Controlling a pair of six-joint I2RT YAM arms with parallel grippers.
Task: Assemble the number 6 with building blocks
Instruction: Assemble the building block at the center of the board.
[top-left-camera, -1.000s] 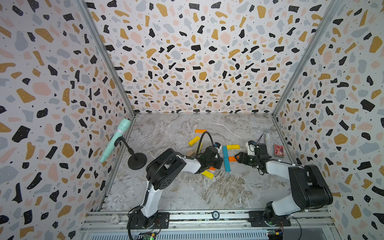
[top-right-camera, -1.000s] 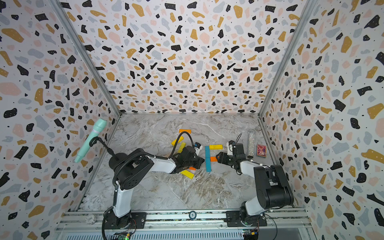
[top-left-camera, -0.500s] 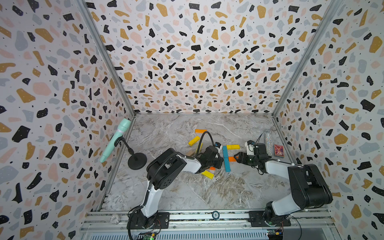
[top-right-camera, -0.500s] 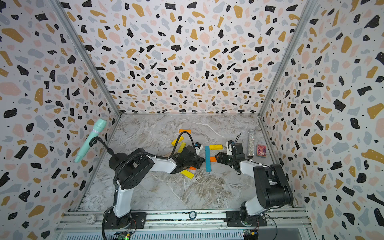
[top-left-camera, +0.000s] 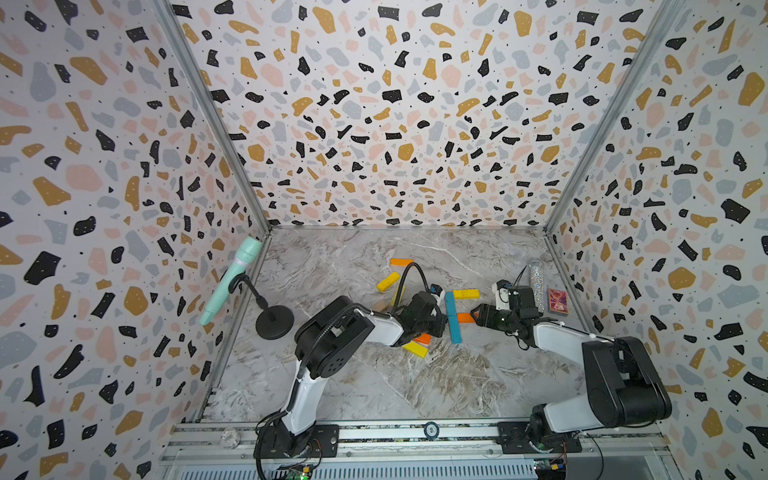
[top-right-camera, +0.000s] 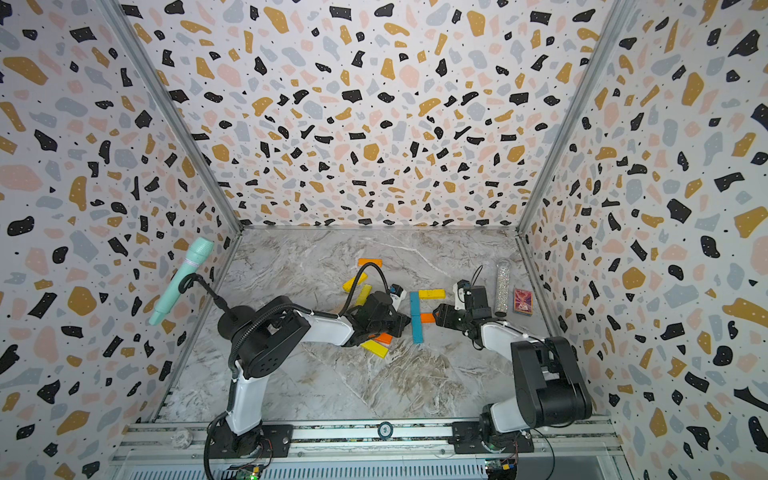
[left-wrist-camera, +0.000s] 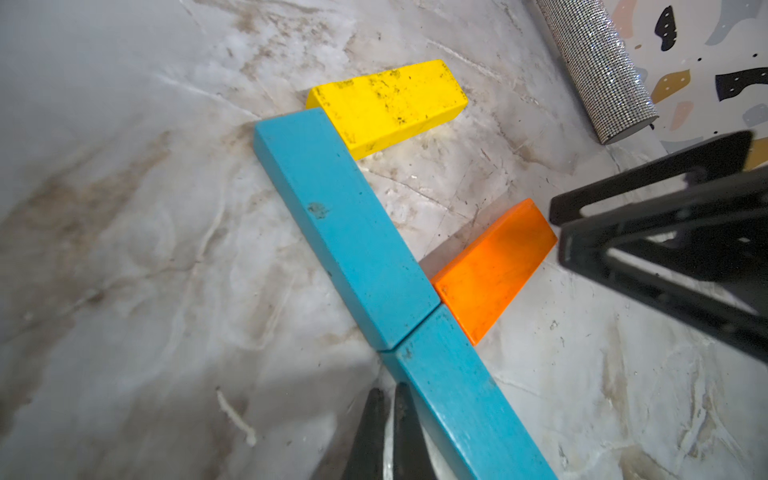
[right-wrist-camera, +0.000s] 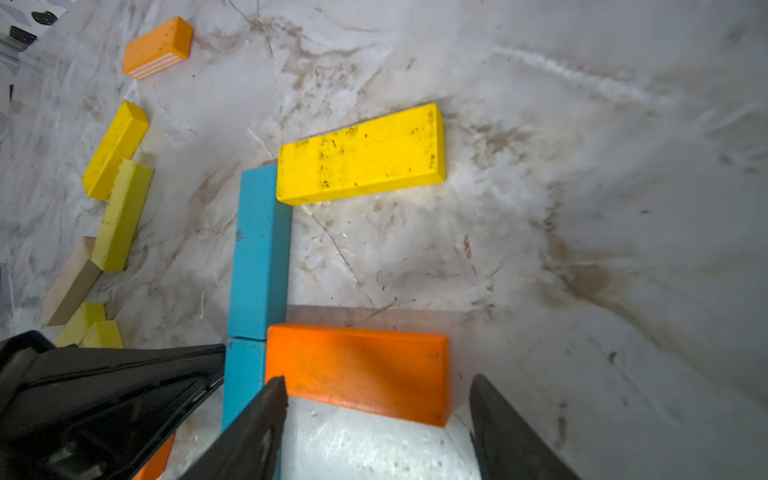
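Handling: the building blocks look light, stiff and smooth-painted; I judge they will slide readily on the marble-patterned tabletop (right-wrist-camera: 582, 249) and skid if nudged off-centre.
Figure so far: two teal planks (right-wrist-camera: 258, 249) lie end to end as a spine. A yellow plank (right-wrist-camera: 359, 153) touches one end, and an orange plank (right-wrist-camera: 357, 370) butts against the spine near the joint. All lie flat.
Spares: spare planks (right-wrist-camera: 120, 214), yellow, orange and one beige, lie loose on the spine's other side.
Left jaws: together and empty, tips just beside one teal plank (left-wrist-camera: 457, 399).
Right jaws: apart, clamped on nothing, tips close to the orange plank; contact cannot be told.
Where to grip: across a plank's narrow width at mid-length, so it cannot pivot.
Risk: pushing one piece may shift the neighbours touching it.
Bystanders: a glittery tube (left-wrist-camera: 598, 66) and a red card box (top-left-camera: 557, 300) stand clear of the figure.
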